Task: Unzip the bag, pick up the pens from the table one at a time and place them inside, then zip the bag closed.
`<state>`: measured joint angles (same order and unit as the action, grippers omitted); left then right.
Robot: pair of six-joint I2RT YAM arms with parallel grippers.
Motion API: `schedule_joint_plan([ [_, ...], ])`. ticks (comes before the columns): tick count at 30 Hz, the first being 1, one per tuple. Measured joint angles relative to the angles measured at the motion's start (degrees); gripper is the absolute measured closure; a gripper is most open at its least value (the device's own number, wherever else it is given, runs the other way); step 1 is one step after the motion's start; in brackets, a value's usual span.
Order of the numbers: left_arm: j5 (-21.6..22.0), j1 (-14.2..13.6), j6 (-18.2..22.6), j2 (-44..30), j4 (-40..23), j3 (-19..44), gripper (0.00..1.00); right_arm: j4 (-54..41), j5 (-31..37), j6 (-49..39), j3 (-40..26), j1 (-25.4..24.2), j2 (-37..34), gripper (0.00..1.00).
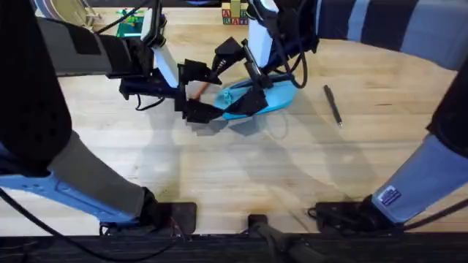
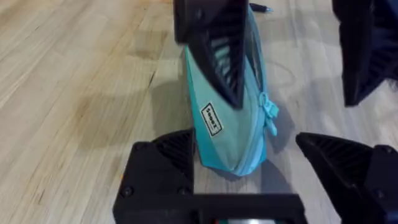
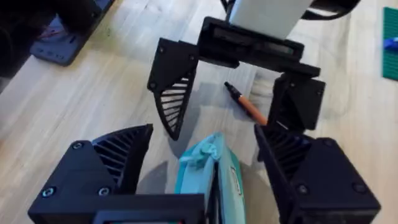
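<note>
A light-blue fabric pencil pouch (image 1: pixel 265 99) lies on a light wood-grain table (image 1: pixel 241 175), just past the centre of the overhead view, toward twelve o'clock. Both black grippers meet at it. The left gripper (image 1: pixel 196 109) reaches in from nine o'clock with its fingers spread wide to either side of the pouch's near end, where the small teal zipper pull (image 2: pixel 269 112) hangs down the seam. The right gripper (image 1: pixel 248 98) comes down from twelve o'clock, fingers also spread, straddling the pouch; whether either finger touches the fabric is hard to judge. An orange pen (image 3: pixel 245 102) with a dark tip lies on the table just beside the pouch, between the left gripper's fingers. A black pen (image 1: pixel 333 105) lies apart at three o'clock.
</note>
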<state>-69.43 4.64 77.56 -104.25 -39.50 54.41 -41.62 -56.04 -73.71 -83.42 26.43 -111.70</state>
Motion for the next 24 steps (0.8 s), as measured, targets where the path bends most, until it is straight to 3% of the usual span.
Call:
schedule_joint_plan([
  [15,0.5,0.0,0.0,0.0,0.3,0.0,0.006,-8.2,-0.6,0.0,0.0,-8.1,12.3,0.005],
  [24,2.1,1.6,0.0,0.9,0.3,0.6,0.002,-13.9,-0.6,0.0,0.0,-13.4,17.7,0.005],
])
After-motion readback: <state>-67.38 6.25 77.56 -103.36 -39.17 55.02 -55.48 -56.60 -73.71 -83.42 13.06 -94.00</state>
